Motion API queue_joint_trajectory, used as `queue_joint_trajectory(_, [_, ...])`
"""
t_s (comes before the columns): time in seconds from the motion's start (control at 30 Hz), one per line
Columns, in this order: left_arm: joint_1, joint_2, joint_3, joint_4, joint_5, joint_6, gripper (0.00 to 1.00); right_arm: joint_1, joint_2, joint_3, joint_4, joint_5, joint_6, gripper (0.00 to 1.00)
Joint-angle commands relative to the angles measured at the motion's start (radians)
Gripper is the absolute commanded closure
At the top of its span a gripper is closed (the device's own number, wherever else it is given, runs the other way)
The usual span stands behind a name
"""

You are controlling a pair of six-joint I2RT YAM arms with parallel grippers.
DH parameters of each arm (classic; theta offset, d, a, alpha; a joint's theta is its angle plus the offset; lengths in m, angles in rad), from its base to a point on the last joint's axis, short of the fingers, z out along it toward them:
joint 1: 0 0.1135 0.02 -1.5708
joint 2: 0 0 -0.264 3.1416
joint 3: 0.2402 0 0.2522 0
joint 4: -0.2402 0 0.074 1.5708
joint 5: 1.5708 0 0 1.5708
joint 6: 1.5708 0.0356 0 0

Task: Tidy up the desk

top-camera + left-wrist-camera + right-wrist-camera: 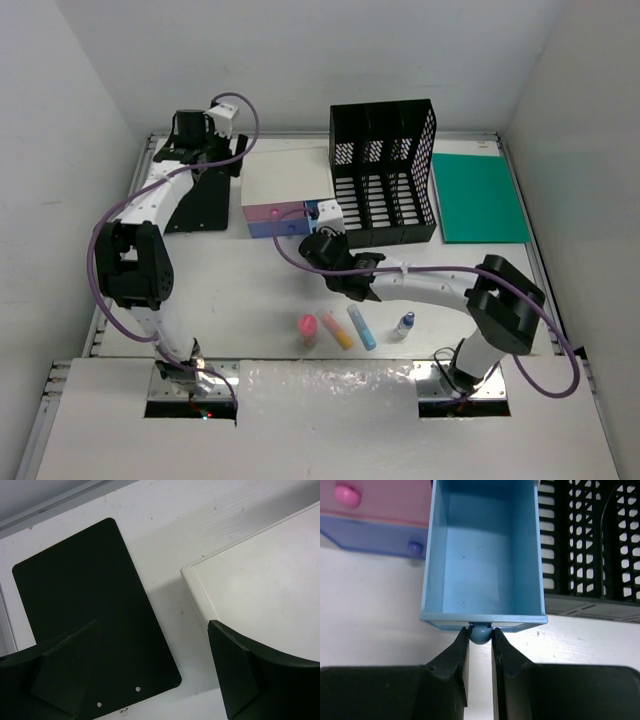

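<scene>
The white desk [240,290] has a grey rim. A small white-topped drawer box [285,185] stands at the back middle. Its light blue drawer [482,550] is pulled out and empty. My right gripper [480,636] is shut on the drawer's round blue knob [480,633]; in the top view the right gripper [320,233] sits just in front of the box. My left gripper [152,630] is open and empty, hovering over the gap between a black board [90,600] and the box top [260,580], at the back left in the top view [205,152].
A black mesh file rack [385,175] stands right of the box, a green pad [480,197] beyond it. Pink [308,328], orange [337,330] and blue [361,327] markers and a small bottle [402,325] lie near the front. Pink and purple drawers [375,517] are closed.
</scene>
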Motion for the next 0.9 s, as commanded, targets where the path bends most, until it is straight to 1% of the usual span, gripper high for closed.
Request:
queue_joint_trajectory(0.0, [0.01, -0.021, -0.009, 0.036, -0.004, 0.005, 0.13, 0.026, -0.065, -0.013, -0.065, -0.034, 0.016, 1.0])
queue_joint_trajectory(0.13, [0.01, -0.02, -0.009, 0.036, -0.005, 0.002, 0.13, 0.046, -0.09, -0.01, -0.097, -0.106, -0.001, 1.0])
queue_joint_trajectory(0.23, [0.01, -0.02, -0.009, 0.035, -0.007, 0.001, 0.13, 0.049, -0.114, 0.021, -0.191, -0.158, -0.001, 0.7])
queue_joint_trajectory(0.27, [0.01, -0.021, -0.01, 0.032, -0.007, 0.002, 0.13, 0.049, -0.127, 0.021, -0.25, -0.166, -0.001, 0.62])
queue_joint_trajectory(0.3, [0.01, -0.023, -0.01, 0.029, -0.008, 0.004, 0.13, 0.047, -0.162, 0.017, -0.28, -0.175, 0.013, 0.49])
queue_joint_trajectory(0.37, [0.01, -0.027, -0.012, 0.024, -0.013, 0.008, 0.13, 0.049, -0.235, -0.031, -0.343, -0.186, 0.038, 0.38])
queue_joint_trajectory(0.4, [0.01, -0.029, -0.013, 0.024, -0.013, 0.01, 0.13, 0.047, -0.265, -0.054, -0.352, -0.197, 0.045, 0.36])
queue_joint_trajectory(0.47, [0.01, -0.033, -0.016, 0.024, -0.014, 0.013, 0.13, 0.049, -0.318, -0.131, -0.354, -0.273, 0.048, 0.34])
queue_joint_trajectory(0.53, [0.01, -0.036, -0.019, 0.024, -0.016, 0.015, 0.13, 0.049, -0.361, -0.187, -0.358, -0.37, 0.052, 0.34])
queue_joint_trajectory(0.6, [0.01, -0.041, -0.018, 0.024, -0.017, 0.013, 0.13, 0.047, -0.362, -0.213, -0.389, -0.404, 0.067, 0.37])
queue_joint_trajectory(0.63, [0.012, -0.041, -0.018, 0.024, -0.016, 0.012, 0.13, 0.049, -0.336, -0.221, -0.409, -0.431, 0.073, 0.42])
queue_joint_trajectory(0.73, [0.01, -0.044, -0.019, 0.018, -0.016, 0.004, 0.13, 0.047, -0.252, -0.234, -0.406, -0.529, 0.082, 0.47])
queue_joint_trajectory(0.8, [0.01, -0.047, -0.019, 0.012, -0.013, 0.004, 0.13, 0.049, -0.221, -0.244, -0.411, -0.539, 0.104, 0.48])
queue_joint_trajectory(0.87, [0.01, -0.056, -0.026, 0.007, -0.014, 0.004, 0.12, 0.049, -0.188, -0.252, -0.435, -0.499, 0.131, 0.5])
